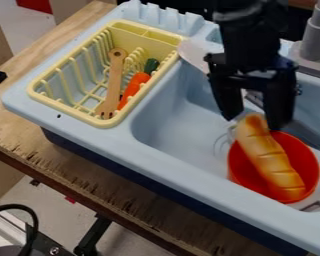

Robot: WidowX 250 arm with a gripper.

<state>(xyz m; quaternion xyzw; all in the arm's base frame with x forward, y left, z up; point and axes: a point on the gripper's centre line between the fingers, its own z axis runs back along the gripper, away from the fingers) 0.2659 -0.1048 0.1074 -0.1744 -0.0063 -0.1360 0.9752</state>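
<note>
In the camera view, one yellow bread loaf (269,157), one red pot (309,155), one yellow drying rack (46,103), one wooden utensil (114,80) and one orange carrot (133,86) with a green top can be counted. Two pale handles are seen on the pot, one at its far left and one at its near right. The utensil and the carrot are held side by side in the rack, the utensil to the left; its round end is pointed to the far side and its slotted end to the near side.

The rack is set in the left part of a light blue toy sink (183,165), and the pot is placed in the basin to the right. A grey faucet (316,30) is mounted at the far right, and a pale, flat piece (195,52) is seen at the far end of the divider. The sink is supported by a worn wooden table (102,175). Beyond the table's near left edge, a pale floor (126,235), a black cable (29,212) and dark metal parts are seen.

The black gripper (254,121) is hung over the pot from the far side. Its two fingers are parted by more than the loaf's width, and the loaf's far end is between them, not yet gripped. The loaf is tilted, its near end down inside the pot and its far end raised at the pot's far left rim.
</note>
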